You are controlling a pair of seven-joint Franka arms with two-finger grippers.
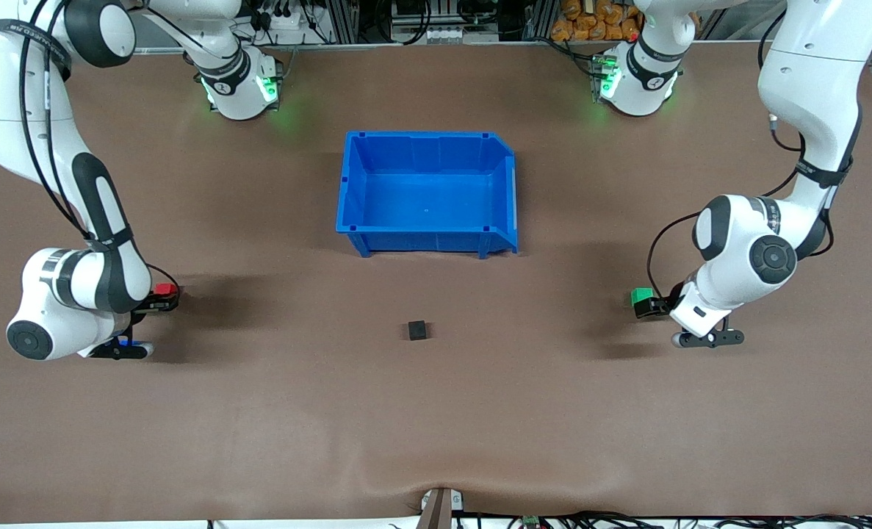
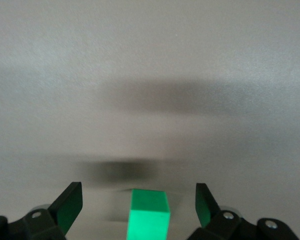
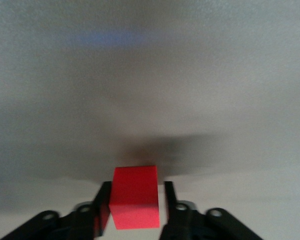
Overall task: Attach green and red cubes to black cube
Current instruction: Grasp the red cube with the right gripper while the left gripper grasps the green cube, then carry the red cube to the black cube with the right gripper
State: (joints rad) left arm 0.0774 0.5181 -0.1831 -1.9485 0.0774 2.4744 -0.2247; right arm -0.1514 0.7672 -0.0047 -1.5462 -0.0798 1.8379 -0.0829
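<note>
The black cube [image 1: 419, 330] lies alone on the table [image 1: 436, 426], at about 6 o'clock from the blue bin [image 1: 427, 192] and well apart from both arms. The right gripper [image 3: 133, 207], at the right arm's end of the table, has its fingers closing on two opposite faces of the red cube [image 3: 135, 203], but does not yet grip it firmly. The left gripper [image 2: 135, 209], at the left arm's end, is wide open; the green cube [image 2: 148, 212] sits between its fingers with clear gaps on both sides, so it is not yet held. The cubes look small, light and rigid, with plain faces; I think a centred pinch on two parallel faces is safest.
</note>
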